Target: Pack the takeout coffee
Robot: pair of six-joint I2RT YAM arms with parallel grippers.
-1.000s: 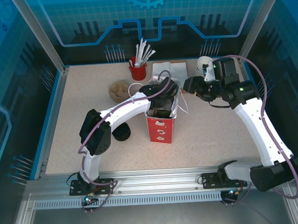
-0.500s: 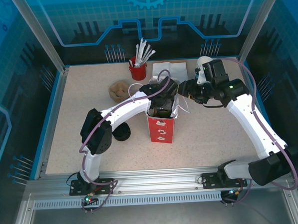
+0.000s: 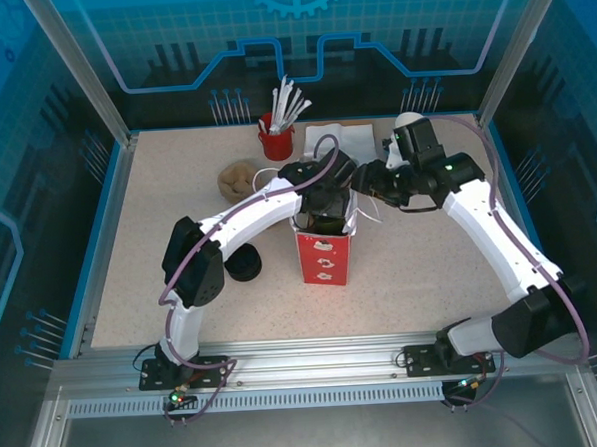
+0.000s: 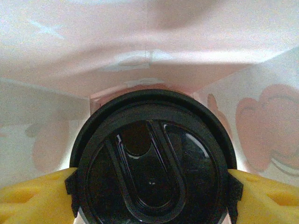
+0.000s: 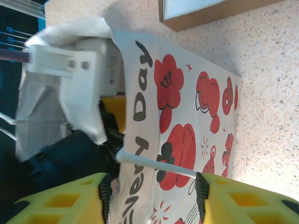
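White paper bag with red flower print (image 3: 323, 257) stands upright at centre of the top view; risk: it's light, so pulling my left gripper (image 4: 150, 191) out crooked could tip it or drag the cup up; takeout coffee cup with round black plastic lid (image 4: 152, 172) sits inside the bag, low in the left wrist frame; yellow fingers (image 4: 32, 200) flank the lid's sides, can't tell if gripping or freed; my right gripper (image 5: 153, 196) half open, astride the bag's rim and white cord handle (image 5: 156, 165).

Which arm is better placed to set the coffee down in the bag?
Left. The left gripper is down inside the bag, straddling the coffee cup; the right gripper is outside, at the bag's rim.
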